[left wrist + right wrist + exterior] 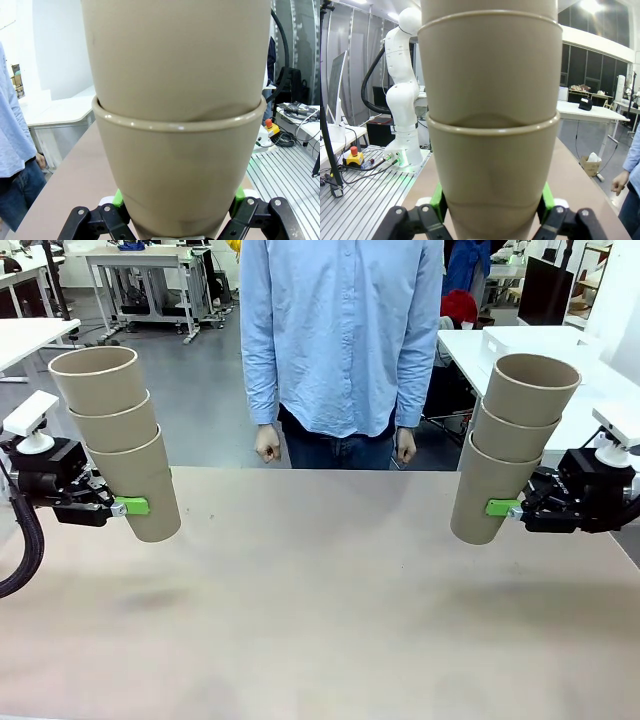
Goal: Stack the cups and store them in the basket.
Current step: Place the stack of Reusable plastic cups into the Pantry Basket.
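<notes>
Two stacks of tan cups hang above the table, three cups in each. My left gripper [125, 507] is shut on the lowest cup of the left stack [118, 440], which leans left at the top. My right gripper [505, 508] is shut on the lowest cup of the right stack [512, 445], which leans right. In the left wrist view the held cups [177, 125] rise between the green pads [118, 198]. The right wrist view shows its stack [492, 130] the same way, green pads [438, 202] at both sides. The basket is out of view.
A person in a light blue shirt [340, 330] stands at the far edge of the table [320, 620], hands [267, 446] down at the sides. White tables stand behind at left and right.
</notes>
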`<state>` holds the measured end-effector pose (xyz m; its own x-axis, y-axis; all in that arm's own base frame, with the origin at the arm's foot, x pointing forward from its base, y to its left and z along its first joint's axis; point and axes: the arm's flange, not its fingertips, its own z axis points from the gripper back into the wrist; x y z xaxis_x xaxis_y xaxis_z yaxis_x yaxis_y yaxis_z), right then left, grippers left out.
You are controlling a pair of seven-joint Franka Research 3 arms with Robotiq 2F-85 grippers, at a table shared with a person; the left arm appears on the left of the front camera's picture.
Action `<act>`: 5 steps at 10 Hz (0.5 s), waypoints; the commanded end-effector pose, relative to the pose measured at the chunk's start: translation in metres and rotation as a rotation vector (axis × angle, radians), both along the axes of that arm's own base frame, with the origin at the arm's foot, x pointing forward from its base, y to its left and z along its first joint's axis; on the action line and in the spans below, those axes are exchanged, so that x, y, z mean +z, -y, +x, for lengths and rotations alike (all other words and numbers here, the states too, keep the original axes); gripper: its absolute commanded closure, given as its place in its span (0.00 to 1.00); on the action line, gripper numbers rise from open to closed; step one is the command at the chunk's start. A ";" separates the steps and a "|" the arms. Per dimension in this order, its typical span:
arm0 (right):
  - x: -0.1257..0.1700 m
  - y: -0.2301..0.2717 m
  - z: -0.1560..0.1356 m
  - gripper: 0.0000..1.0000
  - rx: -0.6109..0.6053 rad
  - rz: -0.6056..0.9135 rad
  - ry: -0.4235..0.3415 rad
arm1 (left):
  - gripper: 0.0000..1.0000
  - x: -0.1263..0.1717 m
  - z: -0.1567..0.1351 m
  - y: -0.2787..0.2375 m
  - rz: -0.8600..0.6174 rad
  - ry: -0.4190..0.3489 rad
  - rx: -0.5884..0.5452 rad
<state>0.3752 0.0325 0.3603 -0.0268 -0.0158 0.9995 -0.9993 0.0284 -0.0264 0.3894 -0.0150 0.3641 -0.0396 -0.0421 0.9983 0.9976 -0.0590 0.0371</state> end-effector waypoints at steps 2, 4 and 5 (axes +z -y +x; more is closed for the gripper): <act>0.004 0.000 0.000 0.15 -0.004 0.001 0.012 | 0.15 0.003 -0.001 0.000 -0.005 0.004 -0.004; 0.004 0.000 0.000 0.15 -0.004 0.001 0.012 | 0.15 0.003 -0.001 0.000 -0.005 0.004 -0.004; 0.004 0.000 0.000 0.15 -0.004 0.001 0.012 | 0.15 0.003 -0.001 0.000 -0.005 0.004 -0.004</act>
<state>0.3752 0.0325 0.3603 -0.0268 -0.0157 0.9995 -0.9993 0.0284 -0.0263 0.3894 -0.0150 0.3641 -0.0396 -0.0421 0.9983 0.9976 -0.0590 0.0371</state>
